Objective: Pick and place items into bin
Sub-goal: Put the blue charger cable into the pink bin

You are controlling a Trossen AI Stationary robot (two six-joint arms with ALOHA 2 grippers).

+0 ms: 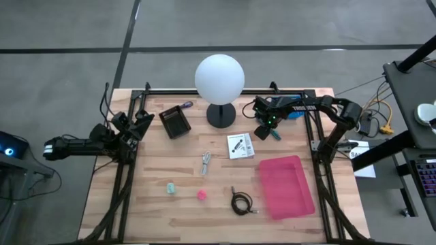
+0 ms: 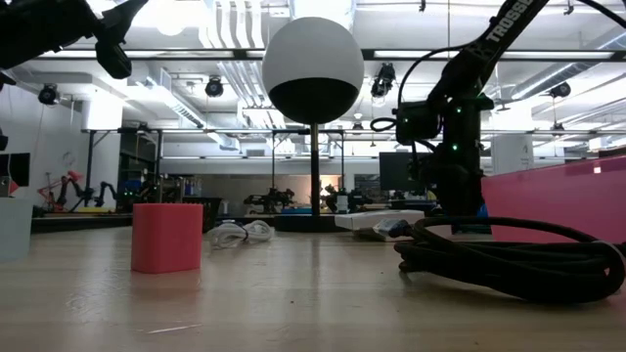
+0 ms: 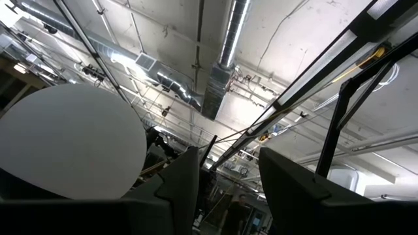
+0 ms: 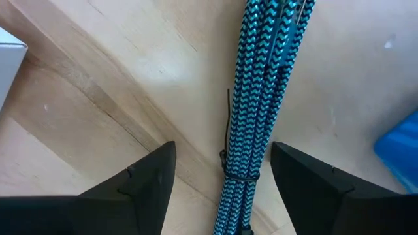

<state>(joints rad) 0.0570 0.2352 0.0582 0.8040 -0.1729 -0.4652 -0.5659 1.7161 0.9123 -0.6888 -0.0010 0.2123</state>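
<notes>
My right gripper (image 1: 267, 129) is open, pointing down close over a teal-and-black braided cord bundle (image 4: 256, 111) that lies flat on the table at the far right. Its fingers (image 4: 147, 186) stand on either side of the bundle, apart from it. A white printed card (image 1: 240, 145), a bundled white cable (image 1: 205, 163), a green block (image 1: 171, 187), a pink block (image 1: 202, 195) and a dark coiled cable (image 1: 241, 202) lie on the table. A purple-handled screwdriver (image 1: 186, 105) lies at the far edge. My left gripper (image 1: 141, 122) is open and empty, raised at the table's left.
A pink bin (image 1: 286, 185) stands at the near right. A white globe lamp (image 1: 219, 78) on a black base stands at the far middle, with a small black box (image 1: 175, 122) to its left. A blue object (image 4: 400, 147) lies close beside the braided bundle.
</notes>
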